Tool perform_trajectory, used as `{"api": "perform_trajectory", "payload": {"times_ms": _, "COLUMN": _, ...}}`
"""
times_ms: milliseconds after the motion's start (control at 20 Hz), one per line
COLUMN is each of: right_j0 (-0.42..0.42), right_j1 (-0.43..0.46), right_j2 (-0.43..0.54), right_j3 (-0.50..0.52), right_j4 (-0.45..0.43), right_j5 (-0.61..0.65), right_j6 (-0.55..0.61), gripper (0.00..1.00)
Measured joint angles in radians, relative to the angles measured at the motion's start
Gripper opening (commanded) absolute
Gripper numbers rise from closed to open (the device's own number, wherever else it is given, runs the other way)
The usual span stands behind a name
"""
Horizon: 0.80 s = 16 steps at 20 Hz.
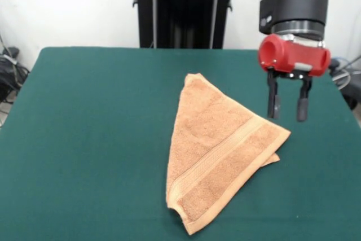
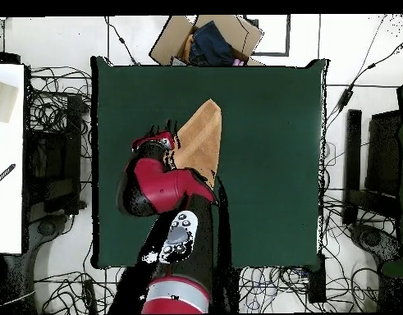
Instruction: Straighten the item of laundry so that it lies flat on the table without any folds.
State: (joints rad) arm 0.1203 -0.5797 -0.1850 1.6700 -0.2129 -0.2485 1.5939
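The light orange-tan towel (image 1: 217,153) lies on the dark green table (image 1: 90,139), folded over into a triangle with a woven band running across it. One point faces the robot and another is near the front edge. In the overhead view the towel (image 2: 203,135) shows partly under the arm. My gripper (image 1: 288,105) hangs above the table just right of the towel's right corner. Its two black fingers (image 1: 273,101) are apart and hold nothing. In the overhead view the gripper (image 2: 157,134) sits at the towel's left side.
The black pedestal (image 1: 183,9) stands behind the table's far edge. A cardboard box (image 2: 206,38) with dark cloth sits beyond the table's opposite edge. Cables (image 2: 52,123) and equipment lie on the floor around the table.
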Motion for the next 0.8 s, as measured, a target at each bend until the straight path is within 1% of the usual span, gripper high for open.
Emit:
{"api": "perform_trajectory", "payload": {"times_ms": 150, "right_j0": 0.023, "right_j1": 0.025, "right_j2": -0.055, "right_j3": -0.021, "right_j4": 0.022, "right_j5": -0.013, "right_j6": 0.000, "gripper": 1.00}}
{"api": "perform_trajectory", "payload": {"times_ms": 250, "right_j0": 0.043, "right_j1": 0.053, "right_j2": -0.114, "right_j3": -0.041, "right_j4": 0.046, "right_j5": -0.034, "right_j6": 0.000, "gripper": 1.00}}
{"api": "perform_trajectory", "payload": {"times_ms": 500, "right_j0": 0.081, "right_j1": 0.107, "right_j2": -0.225, "right_j3": -0.079, "right_j4": 0.087, "right_j5": -0.086, "right_j6": 0.000, "gripper": 1.00}}
{"api": "perform_trajectory", "payload": {"times_ms": 600, "right_j0": 0.108, "right_j1": 0.138, "right_j2": -0.293, "right_j3": -0.099, "right_j4": 0.109, "right_j5": -0.116, "right_j6": 0.000, "gripper": 1.00}}
{"api": "perform_trajectory", "payload": {"times_ms": 800, "right_j0": 0.150, "right_j1": 0.175, "right_j2": -0.375, "right_j3": -0.118, "right_j4": 0.148, "right_j5": -0.144, "right_j6": 0.000, "gripper": 1.00}}
